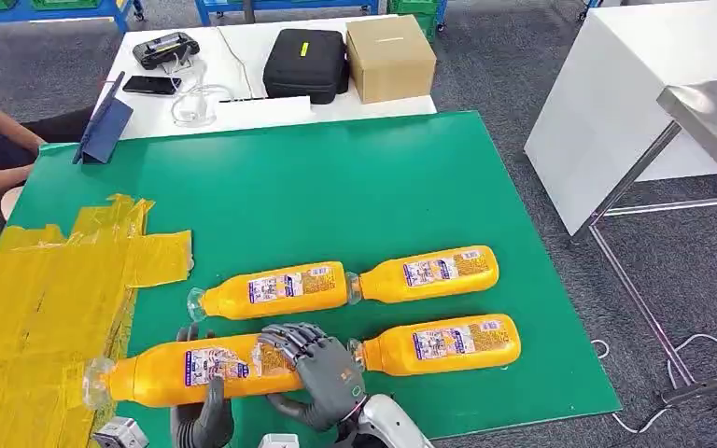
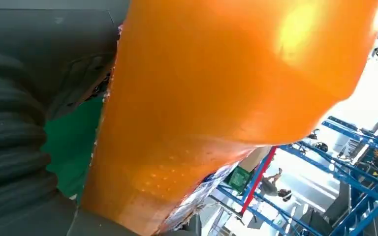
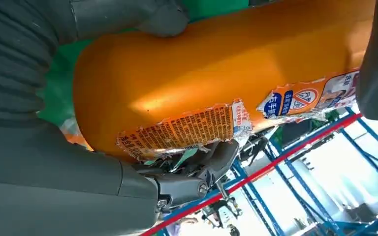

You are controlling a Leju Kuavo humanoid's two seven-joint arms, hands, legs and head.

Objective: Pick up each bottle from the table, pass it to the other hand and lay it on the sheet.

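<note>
**Item: orange bottle mid-handover, both hands on it**

- Held item: long orange plastic bottle with torn printed label (image 1: 191,366), lying crosswise in front of the robot, clear cap end pointing toward the patchwork sheet of yellow tape (image 1: 47,308), base toward the right hand.
- Right hand (image 1: 322,369): fingers wrapped over the bottle's base end, holding it.
- Left hand (image 1: 203,411): fingers and thumb curled around the bottle's middle from below, gripping it.
- Key relation: the long axis runs left–right; the left hand is the nearer to the sheet, so it likely carries on.
- Stock remaining: three matching orange bottles (image 1: 271,289) on the green table mat (image 1: 355,187), all lying flat.
</note>
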